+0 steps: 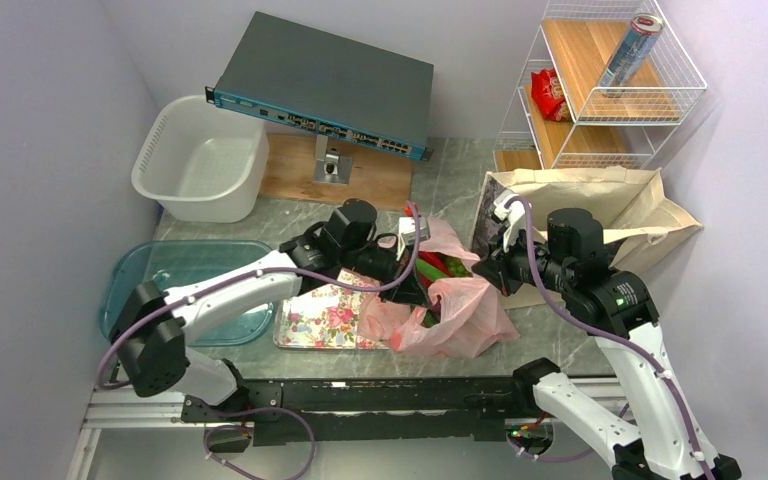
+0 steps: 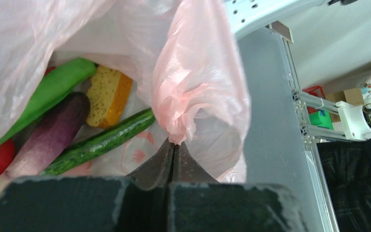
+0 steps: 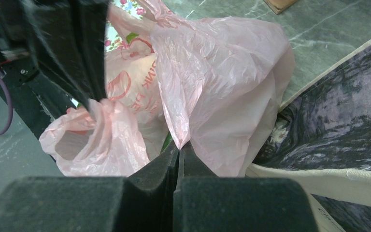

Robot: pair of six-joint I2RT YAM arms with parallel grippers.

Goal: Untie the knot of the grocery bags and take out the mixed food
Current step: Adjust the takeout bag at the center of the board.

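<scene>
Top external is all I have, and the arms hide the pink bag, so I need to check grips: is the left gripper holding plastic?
Observer: Yes, the left wrist view shows the left gripper shut on a bunched fold of the pink bag.
Operator: And the right?
Observer: The right gripper is shut on another fold of it.
Operator: Is the bag open?
Observer: Yes; inside lie a purple eggplant, a cucumber and a bread slice.

- I'm seeing a white basin (image 1: 200,160) sitting far left.
- A silver can (image 1: 632,50) is leaning in the wire rack (image 1: 682,70).
- A floral tray (image 1: 320,318) is lying just beside a blue tray (image 1: 175,265).
</scene>
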